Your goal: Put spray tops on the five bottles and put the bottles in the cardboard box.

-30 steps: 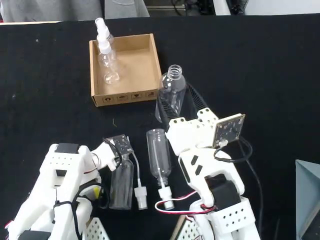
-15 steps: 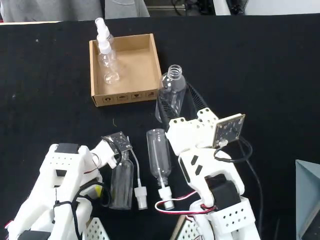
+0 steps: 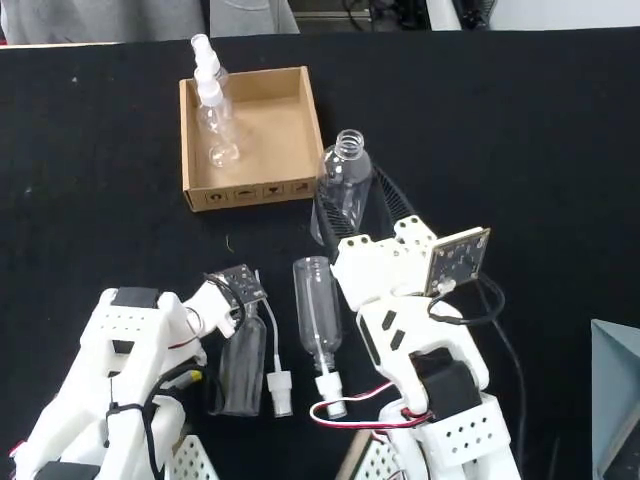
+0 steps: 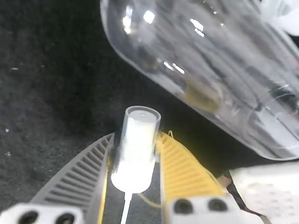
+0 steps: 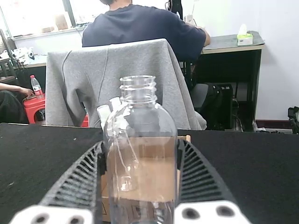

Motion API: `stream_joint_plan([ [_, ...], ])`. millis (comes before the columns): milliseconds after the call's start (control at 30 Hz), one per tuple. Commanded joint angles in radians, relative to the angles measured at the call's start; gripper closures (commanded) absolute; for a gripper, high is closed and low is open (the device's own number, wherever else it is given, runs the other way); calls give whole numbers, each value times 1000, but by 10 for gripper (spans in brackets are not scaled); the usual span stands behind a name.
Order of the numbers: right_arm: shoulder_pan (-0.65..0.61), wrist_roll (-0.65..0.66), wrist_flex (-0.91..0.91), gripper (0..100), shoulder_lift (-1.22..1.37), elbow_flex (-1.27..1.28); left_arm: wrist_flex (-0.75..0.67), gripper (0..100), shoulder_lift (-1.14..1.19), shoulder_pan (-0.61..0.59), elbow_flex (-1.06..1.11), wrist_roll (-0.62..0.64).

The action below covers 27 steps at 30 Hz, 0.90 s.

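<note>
My left gripper (image 4: 134,154) is shut on a white spray top (image 4: 135,149), its dip tube pointing back toward the wrist. A clear bottle (image 4: 210,70) lies right beside it. From above, the left arm (image 3: 140,340) sits at the near left, with that bottle (image 3: 240,365) and spray top (image 3: 281,392) by it. My right gripper (image 5: 140,186) is shut on an upright clear bottle (image 5: 140,154) with a bare neck, standing just right of the cardboard box (image 3: 300,120). Two capped bottles (image 3: 212,110) stand in the box. Another bottle (image 3: 318,310) lies between the arms, with a spray top (image 3: 333,395) at its neck.
Black cloth covers the table (image 3: 520,130), with open room to the right and far left. A grey object (image 3: 615,390) stands at the near right edge. The right arm's cables (image 3: 340,412) trail near the lying bottle's spray top.
The left wrist has turned slightly, and the bottle and spray top beside it have shifted a little to the left. The right arm and its bottle have stayed put.
</note>
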Motion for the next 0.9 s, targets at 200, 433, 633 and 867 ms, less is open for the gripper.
stream_joint_plan([
  [200, 25, 11, -26, 942, -27, -13, -20, 971, -11, -7, -16, 9],
  [433, 25, 11, -26, 942, -27, -13, 172, 971, -11, -7, -173, 9],
  [633, 25, 11, -26, 942, -27, -13, 253, 970, -11, -7, -257, 9],
  [867, 25, 11, -26, 942, -27, -13, 358, 970, -11, -7, -338, 9],
])
